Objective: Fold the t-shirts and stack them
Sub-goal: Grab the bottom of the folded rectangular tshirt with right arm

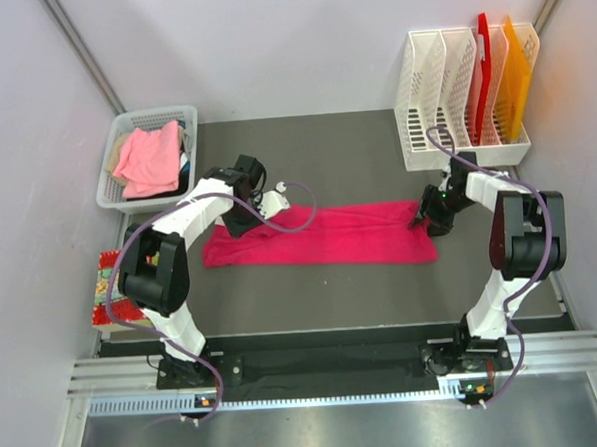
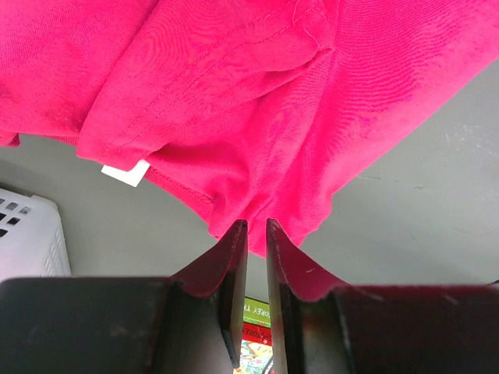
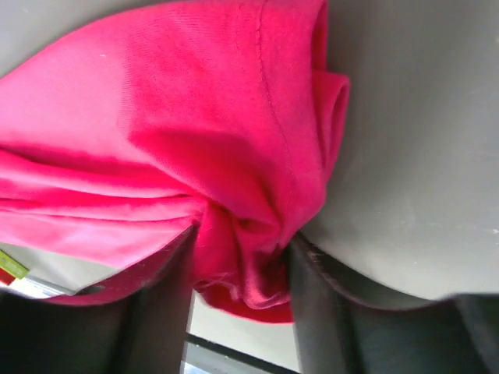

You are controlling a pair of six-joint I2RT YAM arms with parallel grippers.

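The magenta-pink t-shirt (image 1: 329, 237) lies as a long folded strip across the middle of the dark table. My left gripper (image 1: 242, 222) is at its far left edge; in the left wrist view the jaws (image 2: 252, 227) are nearly closed, hovering empty above the shirt. My right gripper (image 1: 424, 220) is at the shirt's right end, closing on a bunched wad of the cloth (image 3: 249, 257). The paler salmon-pink t-shirt (image 1: 150, 156) lies crumpled in the white basket.
The white plastic basket (image 1: 111, 183) stands at the far left. A white file rack (image 1: 444, 126) with red and orange boards stands at the far right. A colourful flat packet (image 1: 110, 288) lies at the table's left edge. Walls close in on both sides.
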